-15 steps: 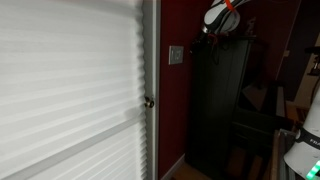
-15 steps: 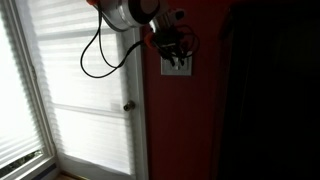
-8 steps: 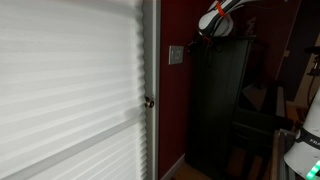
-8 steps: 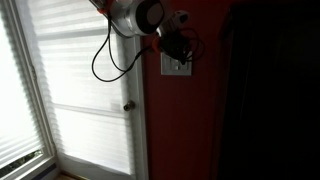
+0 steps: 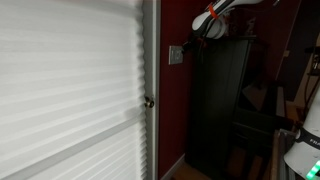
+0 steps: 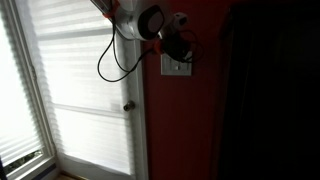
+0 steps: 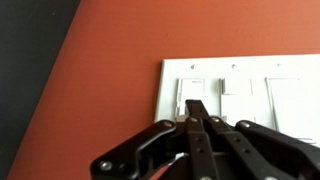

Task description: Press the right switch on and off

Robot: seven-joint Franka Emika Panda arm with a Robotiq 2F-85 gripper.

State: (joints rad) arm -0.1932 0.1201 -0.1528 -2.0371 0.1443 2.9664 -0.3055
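The right switch (image 7: pixel 195 88) is the pale rocker at one end of a white switch plate (image 7: pixel 250 105) fixed to a red wall (image 7: pixel 100 90). In the wrist view it is the rocker nearest the plate edge that borders the bare red wall. The gripper (image 7: pixel 196 105) comes in from the bottom of that view with its two dark fingers (image 7: pixel 190 125) drawn together into a single narrow tip and nothing between them. The tip overlaps the lower part of this rocker, but I cannot tell whether it actually touches the rocker. In an exterior view the plate (image 6: pixel 176 66) hangs just below the gripper (image 6: pixel 178 48). The white arm (image 6: pixel 140 22) reaches in from the upper left, and a black cable (image 6: pixel 103 66) loops down from it. In an exterior view from the side, the plate (image 5: pixel 176 55) sits on the strip of red wall between a white door (image 5: pixel 70 90) covered by a slatted blind and a tall dark cabinet (image 5: pixel 220 100). It is higher than the round door knob (image 5: pixel 149 101). There the gripper (image 5: pixel 204 30) appears at the plate's right edge, in front of the top of the cabinet.
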